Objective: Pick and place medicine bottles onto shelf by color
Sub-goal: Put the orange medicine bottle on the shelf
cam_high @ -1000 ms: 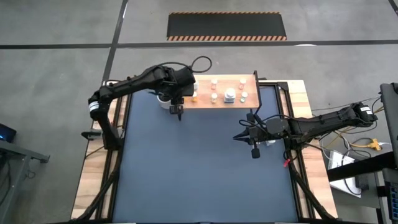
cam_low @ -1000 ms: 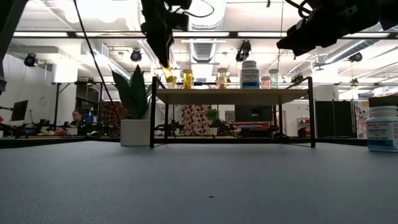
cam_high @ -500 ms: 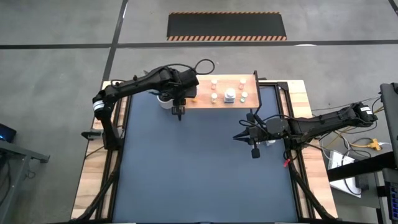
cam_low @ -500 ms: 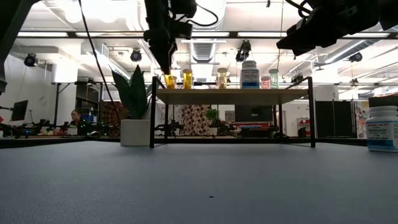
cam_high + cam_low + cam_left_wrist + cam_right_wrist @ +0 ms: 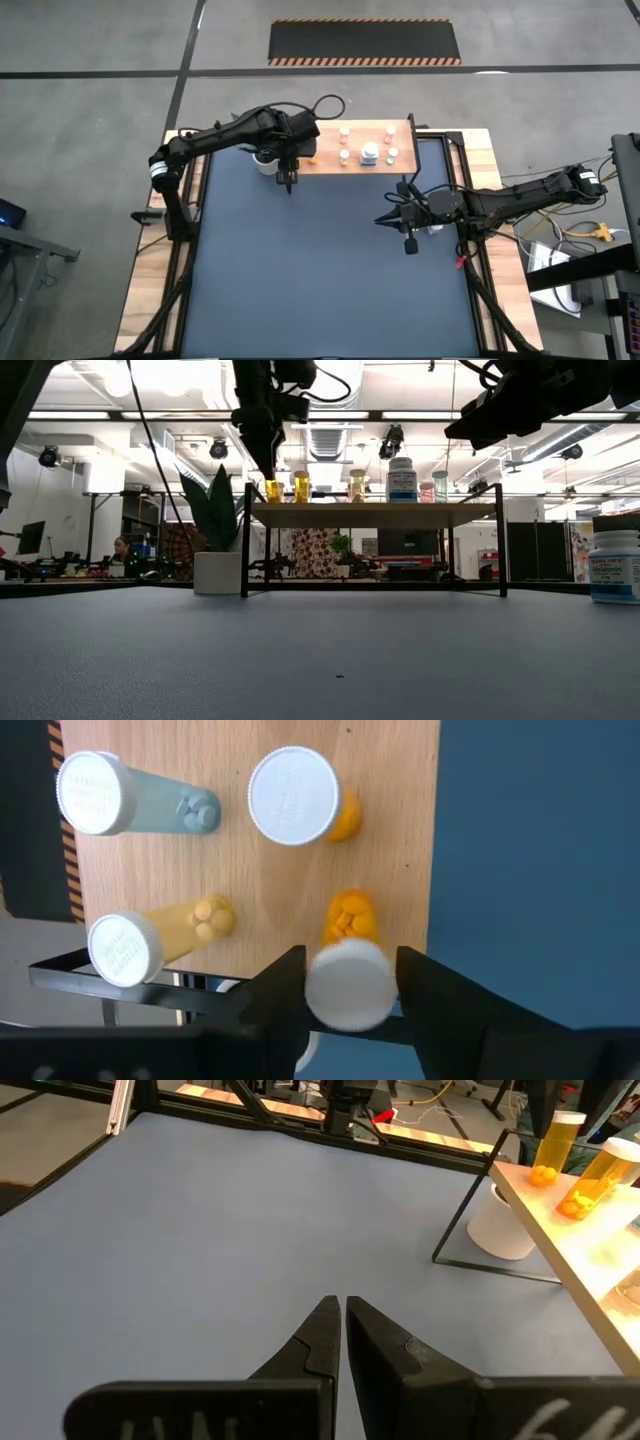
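The left pincer (image 5: 291, 160) stands over the left end of the shelf (image 5: 400, 128), seen from above, while the right pincer (image 5: 392, 221) waits above the bench (image 5: 300, 280) near its right edge.

From the low camera, the left pincer (image 5: 268, 470) comes down onto an orange bottle (image 5: 272, 491) standing on the shelf (image 5: 370, 514), beside more bottles; one white bottle (image 5: 614, 567) remains on the bench at far right.

The left wrist camera shows the fingers (image 5: 285, 995) part open around the white cap of the orange bottle (image 5: 350, 965), close to the shelf's edge. If they open unevenly, I think the bottle may tip off that edge.

In the right wrist camera, the right pincer (image 5: 343, 1325) is nearly closed and empty.

Since half a second ago, almost nothing has moved.
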Action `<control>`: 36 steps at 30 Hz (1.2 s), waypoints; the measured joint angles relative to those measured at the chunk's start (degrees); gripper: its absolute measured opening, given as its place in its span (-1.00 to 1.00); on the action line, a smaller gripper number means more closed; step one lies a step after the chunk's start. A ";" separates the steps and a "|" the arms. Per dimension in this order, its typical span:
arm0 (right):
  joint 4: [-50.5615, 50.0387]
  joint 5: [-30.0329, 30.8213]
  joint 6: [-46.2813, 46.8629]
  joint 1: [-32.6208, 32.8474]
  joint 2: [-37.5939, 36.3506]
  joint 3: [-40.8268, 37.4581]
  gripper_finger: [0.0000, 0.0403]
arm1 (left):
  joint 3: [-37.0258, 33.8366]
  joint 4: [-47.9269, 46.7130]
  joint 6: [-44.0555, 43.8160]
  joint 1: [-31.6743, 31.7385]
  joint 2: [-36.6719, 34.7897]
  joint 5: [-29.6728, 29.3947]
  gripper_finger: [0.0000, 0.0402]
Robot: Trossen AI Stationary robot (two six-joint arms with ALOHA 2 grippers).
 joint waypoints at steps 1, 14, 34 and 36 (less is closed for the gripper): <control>0.01 0.00 0.00 0.00 0.00 0.00 -0.94 | 0.00 0.11 -0.01 0.00 0.00 -0.01 -0.29; 0.00 -0.02 0.52 0.00 0.00 0.00 -0.94 | 1.66 -0.25 1.22 0.00 -0.33 -0.27 -0.09; -0.05 -0.02 0.35 0.00 0.00 0.00 -0.94 | -3.76 8.26 6.59 -1.84 -8.85 -3.11 -0.64; -0.15 -0.02 0.33 0.00 0.00 0.00 -0.94 | -5.73 9.37 6.56 -1.84 -8.87 -3.06 -0.83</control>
